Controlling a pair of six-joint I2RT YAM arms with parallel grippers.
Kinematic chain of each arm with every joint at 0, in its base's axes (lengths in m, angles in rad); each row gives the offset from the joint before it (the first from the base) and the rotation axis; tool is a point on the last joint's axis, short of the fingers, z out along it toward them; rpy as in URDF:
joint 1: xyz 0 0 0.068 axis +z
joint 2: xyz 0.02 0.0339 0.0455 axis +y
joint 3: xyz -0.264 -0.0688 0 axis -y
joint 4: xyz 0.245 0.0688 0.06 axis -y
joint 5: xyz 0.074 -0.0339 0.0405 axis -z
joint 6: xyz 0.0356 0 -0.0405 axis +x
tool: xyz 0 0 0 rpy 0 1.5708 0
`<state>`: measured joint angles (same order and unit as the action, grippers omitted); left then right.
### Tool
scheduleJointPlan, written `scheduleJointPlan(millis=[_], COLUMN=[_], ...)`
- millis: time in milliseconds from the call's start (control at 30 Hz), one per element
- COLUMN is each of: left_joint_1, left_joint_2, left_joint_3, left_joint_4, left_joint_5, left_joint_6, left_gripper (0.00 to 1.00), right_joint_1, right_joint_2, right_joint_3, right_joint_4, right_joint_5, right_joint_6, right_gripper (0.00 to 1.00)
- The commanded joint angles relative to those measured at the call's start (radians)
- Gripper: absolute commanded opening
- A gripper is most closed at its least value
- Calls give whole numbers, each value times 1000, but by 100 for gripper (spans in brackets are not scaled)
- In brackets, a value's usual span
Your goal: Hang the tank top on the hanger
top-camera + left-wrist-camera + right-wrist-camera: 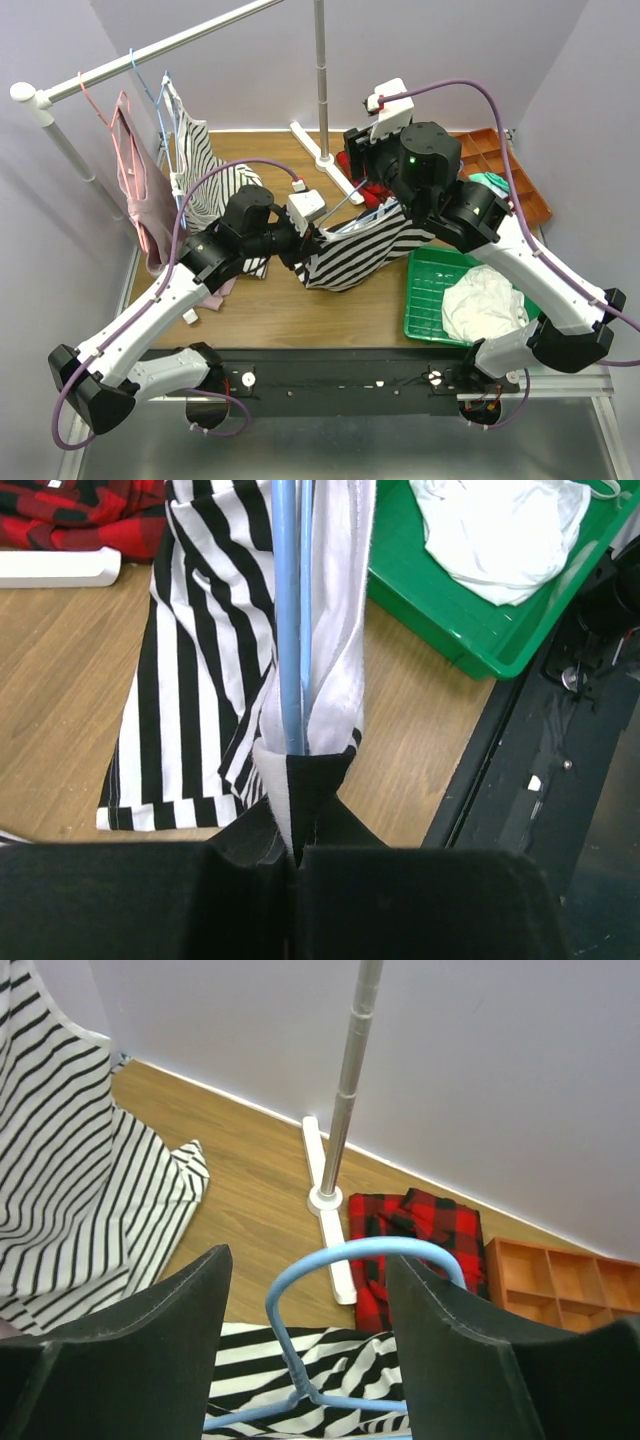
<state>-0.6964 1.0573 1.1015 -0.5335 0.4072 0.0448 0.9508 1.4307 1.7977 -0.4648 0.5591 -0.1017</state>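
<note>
A robotics lab, I'd say: plain lilac partition walls (450, 60) box in a wooden table (300, 320), robot arms (150, 310) bolted to a black base rail (340, 382), a clothes rack (150, 55) standing on top.

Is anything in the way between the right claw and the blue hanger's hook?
No, nothing visible is. The hook of the hanger sits between the open fingers of the right gripper. The left gripper pinches the tank top.
</note>
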Motion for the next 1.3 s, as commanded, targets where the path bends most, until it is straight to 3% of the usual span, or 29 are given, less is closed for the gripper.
scheduleJointPlan(millis=[0, 167, 467, 767, 1000, 1267], left_joint_1=[5, 3, 3, 3, 3, 3], left_joint_2=[-31, -34, -57, -132, -152, -43], left_joint_3=[-11, -35, -101, -71, 145, 615], left_joint_4=[70, 69, 96, -20, -235, -493], left_joint_5=[-53, -105, -231, -479, -689, -814], left_joint_6=[-71, -117, -223, -290, -330, -313], left_gripper=[0, 0, 0, 0, 0, 0], right_joint_1=[5, 6, 5, 6, 6, 6], right_joint_2=[-18, -72, -176, -251, -245, -201], right_joint_3=[-30, -119, -297, -314, -256, -155], right_joint_4=[28, 52, 98, 66, 55, 51], right_joint_5=[-19, -53, -19, 76, 99, 101], right_joint_6=[28, 65, 174, 237, 229, 209], right_gripper=[83, 100, 100, 100, 100, 100])
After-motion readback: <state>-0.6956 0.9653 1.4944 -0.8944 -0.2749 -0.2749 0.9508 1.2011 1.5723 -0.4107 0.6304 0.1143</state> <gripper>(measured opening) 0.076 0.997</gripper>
